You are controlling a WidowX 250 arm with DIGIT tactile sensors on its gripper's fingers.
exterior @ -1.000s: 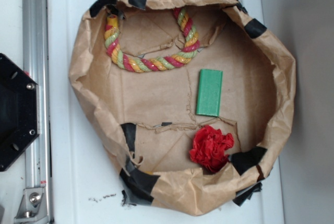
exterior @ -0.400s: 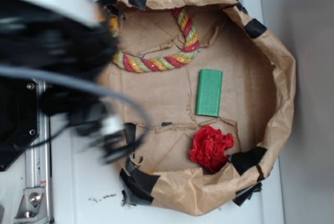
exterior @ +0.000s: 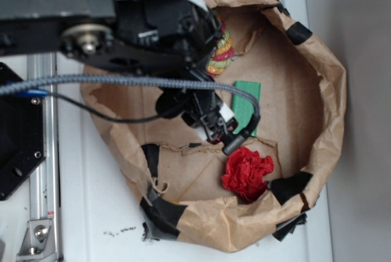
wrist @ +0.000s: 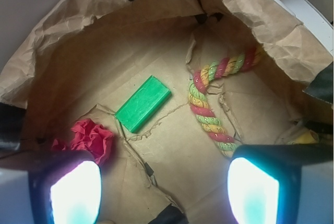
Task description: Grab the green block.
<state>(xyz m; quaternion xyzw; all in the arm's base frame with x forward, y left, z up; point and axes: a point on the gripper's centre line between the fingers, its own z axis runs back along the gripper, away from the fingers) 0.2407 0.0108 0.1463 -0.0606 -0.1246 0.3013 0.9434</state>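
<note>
The green block (wrist: 143,103) lies flat on the brown paper floor of the paper basket (wrist: 94,36), at centre left in the wrist view. In the exterior view the arm hides a small part of it; most of the block (exterior: 247,91) shows to the right of the arm. My gripper (wrist: 164,192) is open and empty, its two glowing pads (wrist: 75,192) wide apart, above the floor and short of the block. In the exterior view the gripper (exterior: 214,124) hangs just left of the block.
A red tissue ball (exterior: 247,172) lies near the block, also in the wrist view (wrist: 93,138). A red, yellow and green twisted rope (wrist: 209,106) curves along the basket's other side. The crumpled basket wall (exterior: 327,91) rings everything. A black mount (exterior: 18,134) stands at left.
The arm has swung in from the left and now reaches over the basket, covering most of the rope and a small part of the green block. Block, ball and rope have not moved.
</note>
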